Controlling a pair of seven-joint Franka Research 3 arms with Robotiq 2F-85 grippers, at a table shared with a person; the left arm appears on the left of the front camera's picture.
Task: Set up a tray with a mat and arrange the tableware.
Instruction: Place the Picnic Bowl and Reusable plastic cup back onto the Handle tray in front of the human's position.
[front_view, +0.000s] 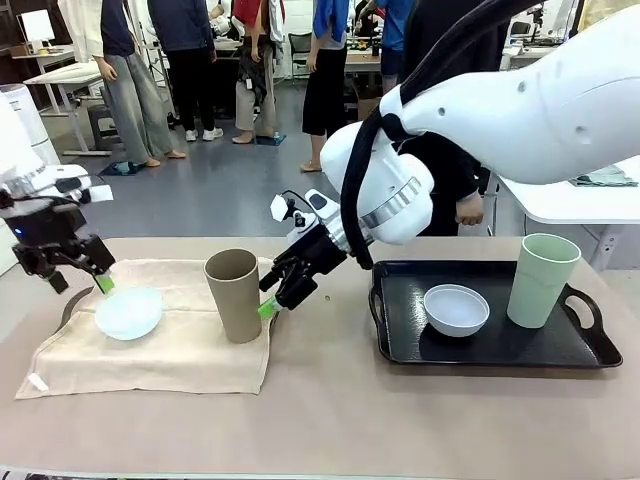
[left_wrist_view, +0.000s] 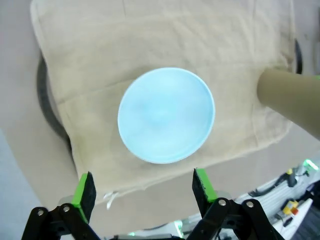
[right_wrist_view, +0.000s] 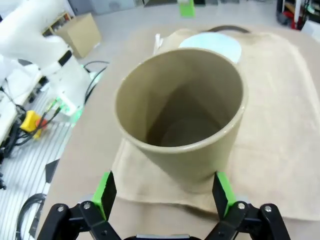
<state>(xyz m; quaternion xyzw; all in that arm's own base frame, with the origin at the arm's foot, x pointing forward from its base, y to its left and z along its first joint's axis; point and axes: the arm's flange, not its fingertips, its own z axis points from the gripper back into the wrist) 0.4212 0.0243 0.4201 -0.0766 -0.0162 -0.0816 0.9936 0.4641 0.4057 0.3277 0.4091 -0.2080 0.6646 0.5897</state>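
Both bowl and cup sit on the mat (front_view: 180, 355), my left hand (left_wrist_view: 144, 186) released over the pale blue bowl (front_view: 128, 312) and my right hand (right_wrist_view: 164, 192) spread empty beside the tan cup (front_view: 234, 295), so next, I reckon, I draw both arms back.

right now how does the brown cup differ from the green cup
Colour: the tan-brown cup is dull brown, the pale green cup is mint. Place: the tan-brown cup stands on the beige mat beside the pale blue bowl; the pale green cup stands in the black tray beside the white bowl. The right gripper is open close to the tan-brown cup; none is near the pale green cup. Both are tall, handleless and upright.
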